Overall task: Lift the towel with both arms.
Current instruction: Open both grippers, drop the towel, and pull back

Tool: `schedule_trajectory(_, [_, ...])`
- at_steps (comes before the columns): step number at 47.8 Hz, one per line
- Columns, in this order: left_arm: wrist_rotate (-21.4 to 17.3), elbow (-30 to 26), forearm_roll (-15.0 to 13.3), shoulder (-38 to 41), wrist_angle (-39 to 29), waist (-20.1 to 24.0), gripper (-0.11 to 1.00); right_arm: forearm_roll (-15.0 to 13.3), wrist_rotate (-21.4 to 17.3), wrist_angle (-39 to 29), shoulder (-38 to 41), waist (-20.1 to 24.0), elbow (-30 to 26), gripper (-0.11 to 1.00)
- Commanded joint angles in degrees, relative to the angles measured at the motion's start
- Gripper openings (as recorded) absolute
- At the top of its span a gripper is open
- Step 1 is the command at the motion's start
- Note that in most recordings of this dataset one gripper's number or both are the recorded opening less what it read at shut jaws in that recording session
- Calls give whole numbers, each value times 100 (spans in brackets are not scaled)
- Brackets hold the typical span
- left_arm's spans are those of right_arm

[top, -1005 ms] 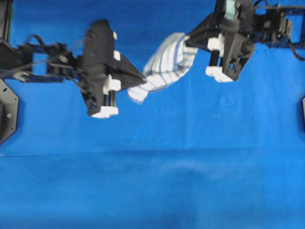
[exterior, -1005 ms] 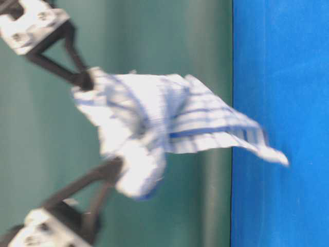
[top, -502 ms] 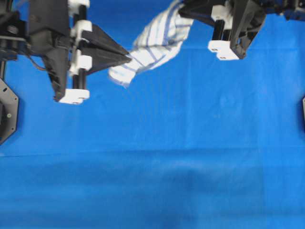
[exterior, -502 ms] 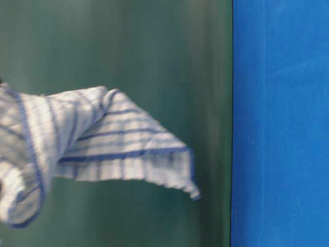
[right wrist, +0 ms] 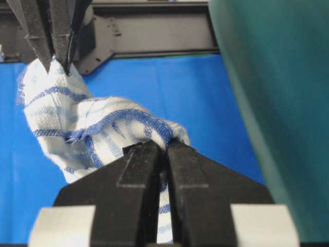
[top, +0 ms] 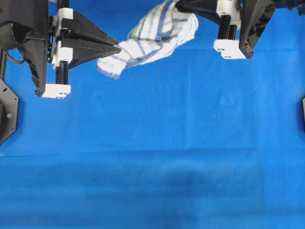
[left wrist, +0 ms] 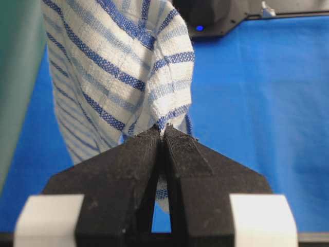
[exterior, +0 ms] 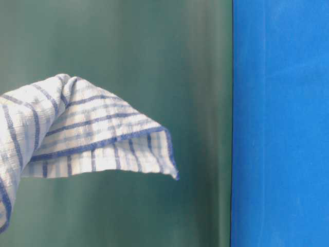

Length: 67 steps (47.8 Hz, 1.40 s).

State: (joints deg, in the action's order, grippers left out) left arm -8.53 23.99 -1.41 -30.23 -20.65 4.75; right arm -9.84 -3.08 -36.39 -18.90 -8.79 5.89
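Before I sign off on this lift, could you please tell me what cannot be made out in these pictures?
- Right gripper: overhead, its fingertips and its hold on the towel are cut off by the top edge.
- Table-level view: both grippers lie outside the frame; the towel's left part is cut by the left edge.
- Left gripper: left wrist view, the pinched cloth edge is hidden between the shut fingers.

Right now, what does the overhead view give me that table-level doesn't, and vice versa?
Overhead only: the left gripper and right gripper, each shut on an end of the towel, which spans between them. Table-level only: a loose corner hanging free, clear of the blue sheet, against a green backdrop; no grippers. Both: towel and blue sheet.
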Motion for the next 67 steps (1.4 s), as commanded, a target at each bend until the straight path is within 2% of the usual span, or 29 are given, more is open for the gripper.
schedule_trajectory(1, [-18, -123, 9, -53, 18, 18, 1, -18, 35, 44, -62, 26, -141, 3])
schedule_trajectory(7, [-18, -132, 9, -53, 35, 9, 4, -18, 132, 70, -44, 88, -141, 4])
schedule_trajectory(9, [-9, -123, 9, -53, 53, 18, 11, -18, 158, 88, -35, 97, -141, 4])
schedule_trajectory(12, [35, -123, 9, -53, 70, 18, 27, -18, 185, 97, -26, 105, -141, 7])
schedule_trajectory(20, [70, -114, 0, -79, 79, 9, 78, -26, 211, 97, -18, 114, -141, 56])
schedule_trajectory(24, [79, -105, 9, -88, 79, 9, 92, -26, 202, 97, -18, 114, -141, 69])
schedule_trajectory(28, [79, -105, 9, -88, 79, 18, 93, -26, 193, 79, -18, 105, -141, 65])
schedule_trajectory(42, [88, 53, 9, 44, 176, -9, 93, -26, 132, -26, -53, 105, 88, 67])
schedule_trajectory(54, [88, 598, 9, 527, 984, -18, 93, 9, -53, 211, -193, 114, 1072, 67])
schedule_trajectory(67, [44, 1169, 0, 1222, 1925, 0, 93, 9, -519, 1125, -185, 158, 2338, 67])
